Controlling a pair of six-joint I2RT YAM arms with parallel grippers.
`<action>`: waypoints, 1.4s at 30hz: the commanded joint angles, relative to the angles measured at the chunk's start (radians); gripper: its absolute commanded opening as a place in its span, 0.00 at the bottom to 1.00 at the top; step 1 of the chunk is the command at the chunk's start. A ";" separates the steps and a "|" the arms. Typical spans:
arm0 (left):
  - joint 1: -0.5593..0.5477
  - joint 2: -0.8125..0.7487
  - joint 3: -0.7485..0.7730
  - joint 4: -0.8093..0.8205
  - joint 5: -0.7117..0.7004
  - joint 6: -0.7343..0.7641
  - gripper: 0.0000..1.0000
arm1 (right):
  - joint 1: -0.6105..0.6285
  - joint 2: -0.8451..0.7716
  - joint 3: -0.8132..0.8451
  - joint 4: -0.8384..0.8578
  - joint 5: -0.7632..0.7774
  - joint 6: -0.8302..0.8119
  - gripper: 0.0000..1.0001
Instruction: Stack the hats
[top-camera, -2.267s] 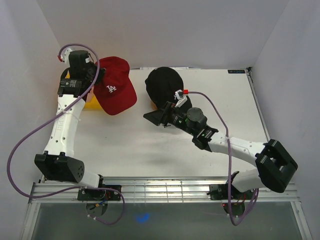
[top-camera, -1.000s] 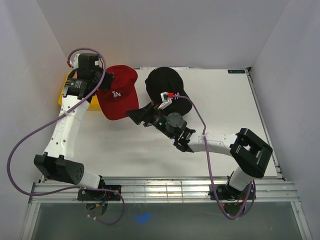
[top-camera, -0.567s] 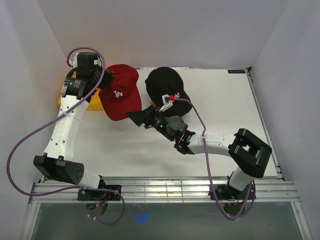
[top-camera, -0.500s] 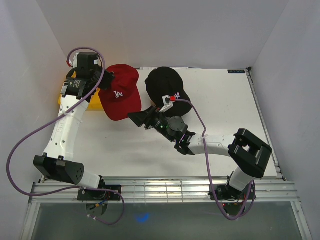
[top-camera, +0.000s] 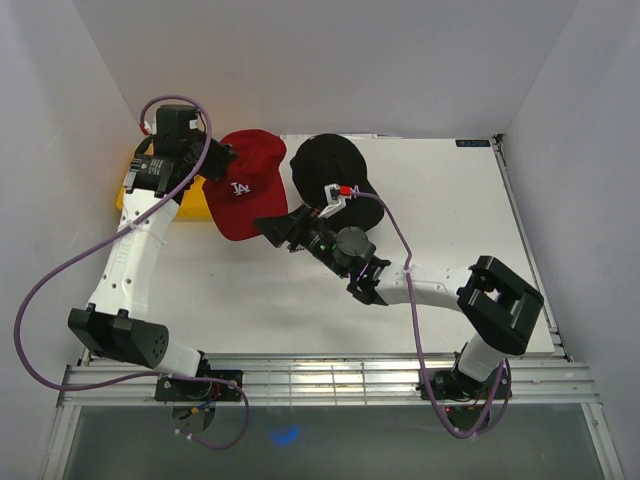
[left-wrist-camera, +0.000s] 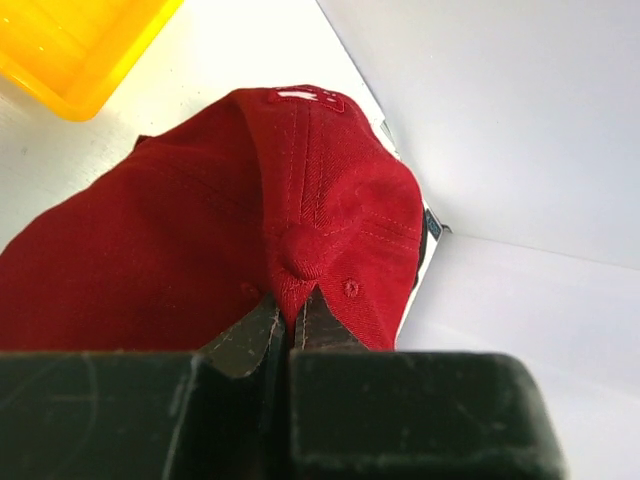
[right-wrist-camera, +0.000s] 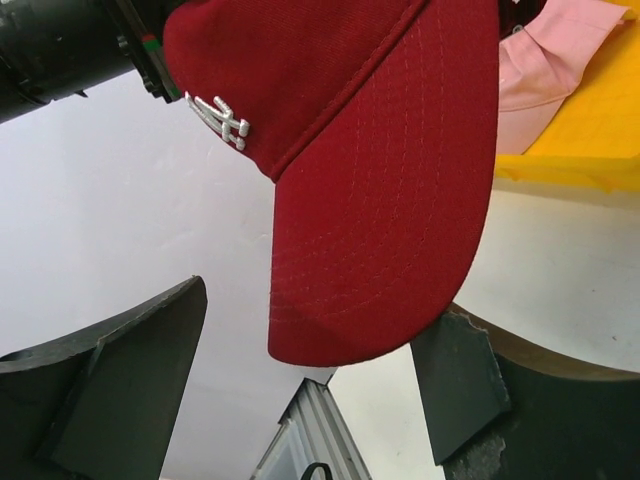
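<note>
As the left gripper (left-wrist-camera: 290, 315), clenching the red hat (top-camera: 243, 190), moved toward 3 o'clock, the released right gripper (right-wrist-camera: 305, 345) can steady its brim.

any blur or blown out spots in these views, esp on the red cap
Left wrist: red cap sharp, stitching readable, yellow tray glaringly bright. Right wrist: its brim stitches crisp, pink hat behind softer. Top external: even light, only faint shadows.

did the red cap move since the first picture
Yes. The red cap, pinched by the left gripper, has shifted right, closing the gap to the black cap.
</note>
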 joint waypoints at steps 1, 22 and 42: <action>-0.010 -0.004 0.026 -0.002 0.050 -0.032 0.00 | -0.019 0.017 0.070 0.052 -0.017 -0.030 0.85; -0.025 -0.088 -0.167 0.147 0.078 -0.302 0.00 | -0.019 -0.035 -0.060 0.168 0.086 0.041 0.83; -0.028 -0.160 -0.307 0.250 0.061 -0.420 0.00 | 0.013 -0.039 -0.045 0.129 0.194 0.079 0.80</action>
